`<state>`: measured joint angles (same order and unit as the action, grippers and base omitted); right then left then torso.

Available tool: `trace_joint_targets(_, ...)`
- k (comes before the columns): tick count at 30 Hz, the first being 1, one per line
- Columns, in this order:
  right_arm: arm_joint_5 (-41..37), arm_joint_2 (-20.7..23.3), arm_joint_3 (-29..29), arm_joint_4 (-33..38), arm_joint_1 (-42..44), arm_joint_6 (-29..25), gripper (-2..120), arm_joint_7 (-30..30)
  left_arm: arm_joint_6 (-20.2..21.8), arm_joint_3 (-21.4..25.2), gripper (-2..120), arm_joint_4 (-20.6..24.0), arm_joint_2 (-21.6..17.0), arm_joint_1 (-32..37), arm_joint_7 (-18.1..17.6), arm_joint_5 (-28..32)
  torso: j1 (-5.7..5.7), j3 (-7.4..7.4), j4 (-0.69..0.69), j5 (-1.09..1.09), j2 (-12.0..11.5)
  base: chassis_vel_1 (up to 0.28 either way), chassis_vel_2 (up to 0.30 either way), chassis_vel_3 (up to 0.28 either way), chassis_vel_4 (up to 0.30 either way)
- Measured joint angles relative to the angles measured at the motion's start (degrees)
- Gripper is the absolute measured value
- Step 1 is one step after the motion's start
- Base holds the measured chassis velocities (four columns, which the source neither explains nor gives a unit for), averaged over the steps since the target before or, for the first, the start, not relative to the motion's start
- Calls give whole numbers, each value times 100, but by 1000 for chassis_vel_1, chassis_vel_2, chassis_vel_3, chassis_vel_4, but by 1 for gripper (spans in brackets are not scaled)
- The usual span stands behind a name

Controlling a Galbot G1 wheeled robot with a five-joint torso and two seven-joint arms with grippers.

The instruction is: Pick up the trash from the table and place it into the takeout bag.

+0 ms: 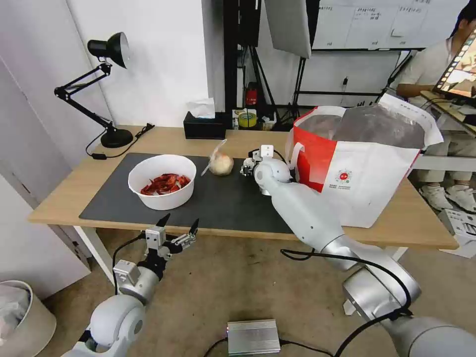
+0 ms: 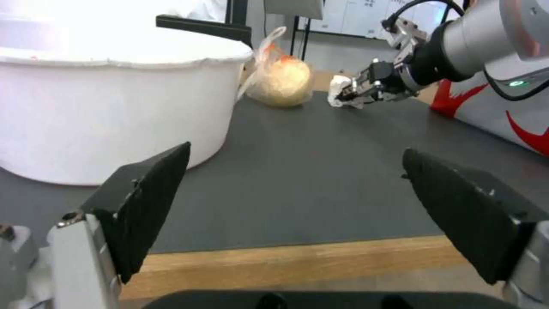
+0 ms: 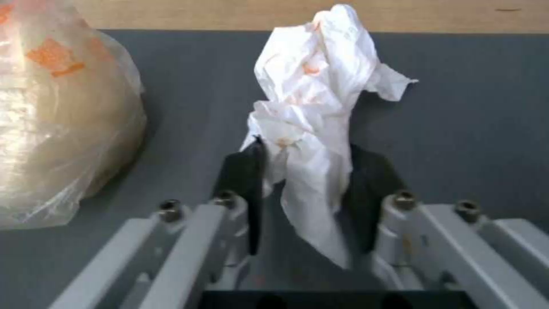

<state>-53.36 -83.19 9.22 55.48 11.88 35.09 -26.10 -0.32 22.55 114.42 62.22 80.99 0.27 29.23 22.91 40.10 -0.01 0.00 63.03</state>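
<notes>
White crumpled tissue, lower end visible between right end effector fingers

Open stretch of dark mat between crayfish bowl and takeout bag: free passage from table's near edge. Bagged beige ball sits just beside right gripper, crowding its left flank. Takeout bag walls off right side. Tissue box and desk lamp line far edge.
</notes>
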Motion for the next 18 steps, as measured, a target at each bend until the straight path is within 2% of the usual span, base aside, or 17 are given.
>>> trace_joint_targets(2, -9, 10, 0, 15, 4, 1, 24, -11, -1, -2, 100, 0, -1, -6, -2, 0, 0, 0, 0, 0, 0, 0, 0, 0, 0)
trace_joint_targets(4, -27, 30, 6, 53, 16, 4, 14, -34, -2, -8, 100, 0, -3, -14, -5, 1, 0, 0, 1, 0, 0, 0, 0, 0, 0)
trace_joint_targets(5, -27, 30, 6, 53, 16, 4, 14, -34, -2, -8, 100, 0, -3, -14, -5, 1, 0, 0, 1, 0, 0, 0, 0, 0, 0)
trace_joint_targets(7, -46, 44, 17, 104, 30, 5, 3, -63, -4, -18, 100, 3, -2, -14, -6, 2, 0, 0, 1, 0, 0, 0, 0, 0, 0)
trace_joint_targets(15, -57, 117, 45, 310, 78, -6, 0, -92, -8, -29, 100, 5, 0, -15, -9, 2, 1, 0, 1, 0, -1, 0, 0, 0, 0)
trace_joint_targets(18, -172, 274, 108, 657, 152, -12, 0, -208, -10, -23, 100, 13, -11, -16, -12, 16, 1, 0, 1, 0, -1, 0, 0, 0, 0)
